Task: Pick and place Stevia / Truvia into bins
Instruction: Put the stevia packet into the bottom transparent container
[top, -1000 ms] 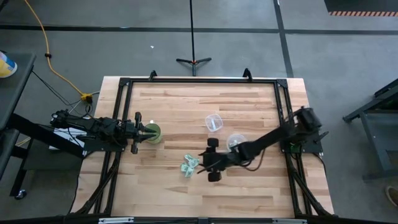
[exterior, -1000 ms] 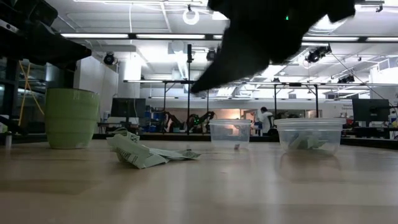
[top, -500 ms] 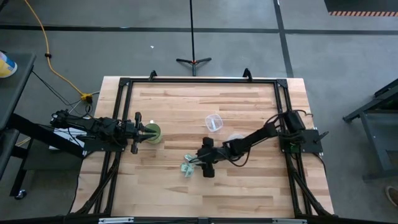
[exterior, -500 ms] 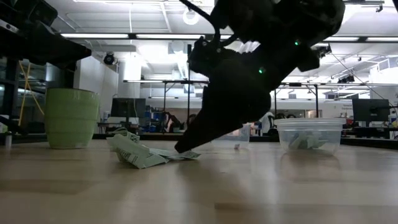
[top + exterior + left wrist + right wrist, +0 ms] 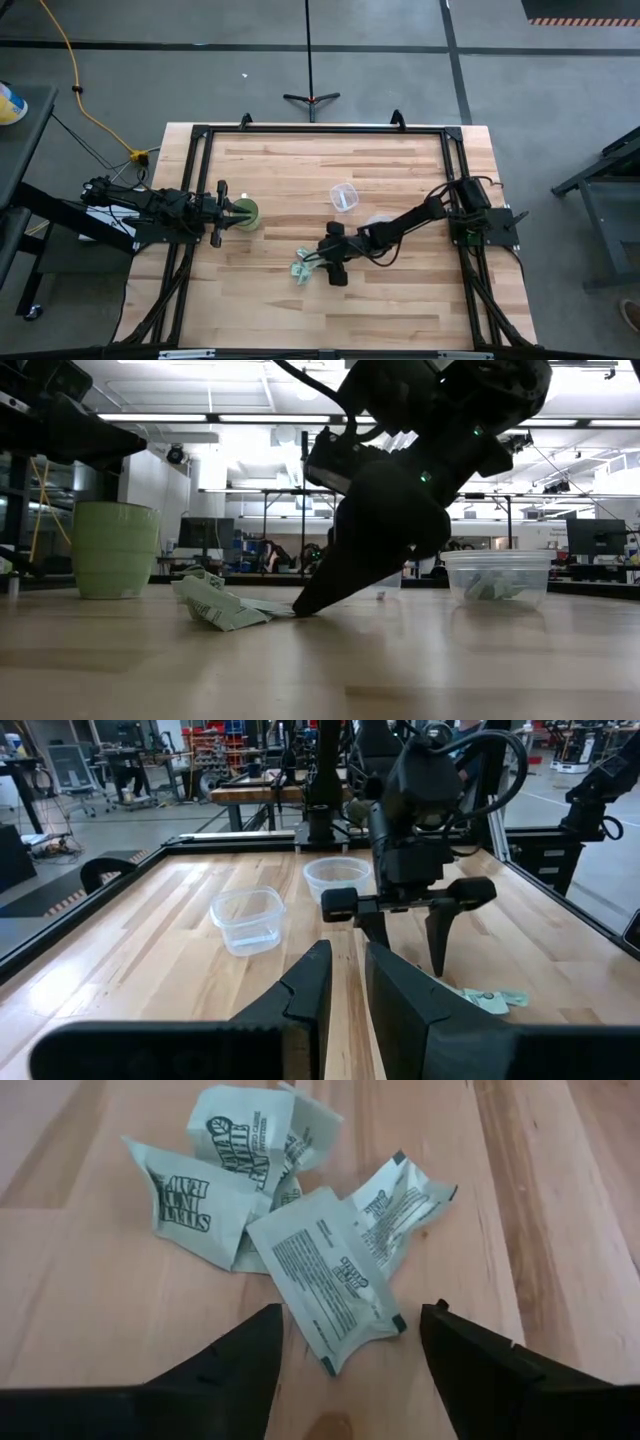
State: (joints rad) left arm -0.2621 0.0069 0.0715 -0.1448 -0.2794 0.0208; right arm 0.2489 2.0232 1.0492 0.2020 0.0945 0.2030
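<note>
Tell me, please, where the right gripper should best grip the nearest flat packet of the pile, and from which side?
Probably from above, at its free lower edge. The nearest packet lies flat on the table, its far part overlapping other packets. The right gripper is open, its fingers either side of that near end, so lowering and closing there should pinch it alone.

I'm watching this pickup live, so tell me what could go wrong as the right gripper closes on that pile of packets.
The right gripper is open, straddling the nearest packet, which overlaps others in the pile; it may lift two at once. The fingertips sit at the wooden table, so closing could push the flat packet away rather than pinch it.
</note>
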